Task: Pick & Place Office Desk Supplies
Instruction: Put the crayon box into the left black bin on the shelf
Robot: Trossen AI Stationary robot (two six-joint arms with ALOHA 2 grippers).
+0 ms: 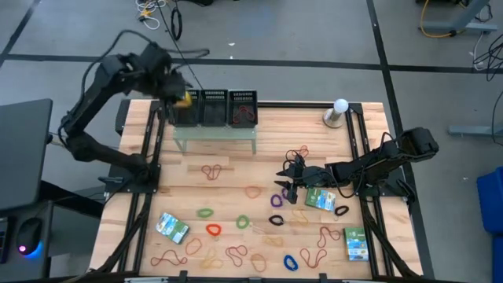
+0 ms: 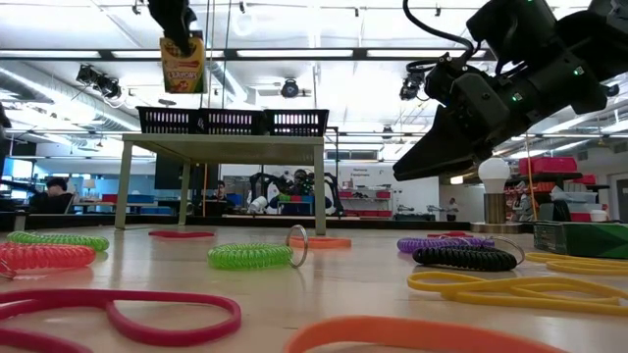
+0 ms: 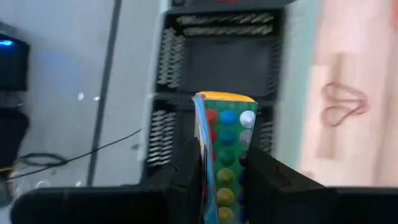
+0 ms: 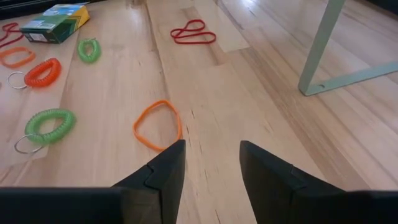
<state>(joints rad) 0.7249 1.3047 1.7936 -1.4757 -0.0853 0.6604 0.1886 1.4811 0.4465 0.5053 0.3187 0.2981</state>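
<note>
3 mesh trays (image 1: 215, 106) sit on the shelf (image 1: 214, 135) at the table's (image 1: 236, 161) far edge, and your left gripper (image 3: 221, 165) hangs over the leftmost one, clamped on a packet (image 3: 225, 152) held upright by its broad faces. Judge that packet light, flat and fairly stiff: pinch it across the broad faces, as here, and it should drop cleanly once you release it above the tray. Your right gripper (image 4: 211, 155) hovers low over the table's middle with its fingers parted and empty, an orange loop (image 4: 158, 124) just beside its tips. Loops like that look thin, limp and light, so they may slide or snag; take 1 strand near its edge, pressing down to the wood. More loops and coils (image 1: 206, 212) and 3 other packets (image 1: 172, 227) lie scattered over the near half of the table, well apart from the shelf.
</note>
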